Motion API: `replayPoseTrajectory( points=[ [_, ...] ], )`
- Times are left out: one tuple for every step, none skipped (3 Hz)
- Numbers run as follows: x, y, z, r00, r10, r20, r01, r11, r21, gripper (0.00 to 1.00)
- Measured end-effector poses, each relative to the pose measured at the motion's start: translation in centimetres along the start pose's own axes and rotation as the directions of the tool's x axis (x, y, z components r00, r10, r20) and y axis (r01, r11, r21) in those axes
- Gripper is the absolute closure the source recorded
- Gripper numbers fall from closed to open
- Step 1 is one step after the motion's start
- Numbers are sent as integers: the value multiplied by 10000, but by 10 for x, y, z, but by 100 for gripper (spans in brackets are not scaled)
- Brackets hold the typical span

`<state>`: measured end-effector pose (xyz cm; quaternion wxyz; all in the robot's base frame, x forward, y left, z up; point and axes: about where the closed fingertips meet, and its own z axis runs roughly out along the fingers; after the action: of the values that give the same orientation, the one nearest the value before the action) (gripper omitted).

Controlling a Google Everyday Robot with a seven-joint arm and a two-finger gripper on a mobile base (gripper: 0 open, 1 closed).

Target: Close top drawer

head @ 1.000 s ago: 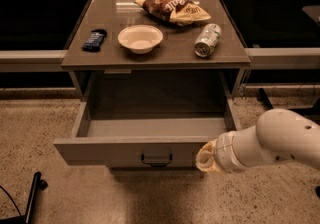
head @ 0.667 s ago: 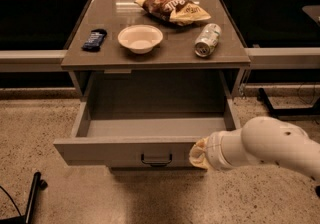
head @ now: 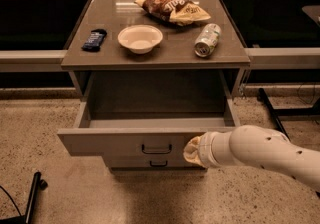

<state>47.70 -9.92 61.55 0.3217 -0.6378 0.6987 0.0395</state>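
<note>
The top drawer [head: 115, 142] of the small cabinet stands pulled out and looks empty inside. Its flat front panel has a small dark loop handle [head: 156, 149] at the centre. My gripper [head: 192, 151] comes in from the right on a white arm [head: 270, 153] and sits against the front panel, just right of the handle. Its end is wrapped in a tan cover. A lower drawer front with a similar handle [head: 159, 163] shows just beneath.
On the cabinet top [head: 105, 57] lie a white bowl [head: 140, 38], a chip bag [head: 171, 9], a tipped can [head: 207, 40] and a dark snack bar [head: 94, 39]. Dark shelving runs left and right. A black stand leg [head: 33, 197] is at the lower left.
My arm has moved left along the drawer front, bringing the gripper closer to the handle. The drawer is not as far out as before.
</note>
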Motion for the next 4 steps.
replayPoseTrajectory(
  points=[
    [-3, -8, 11, 9999, 10, 148, -15, 9995, 307, 59],
    [-7, -19, 21, 9990, -8, 457, -17, 9985, 544, 36],
    [-13, -31, 28, 9964, -153, 833, 107, 9984, 555, 12],
    [-19, -42, 35, 9868, -398, 1573, 370, 9991, 204, 0]
  ],
)
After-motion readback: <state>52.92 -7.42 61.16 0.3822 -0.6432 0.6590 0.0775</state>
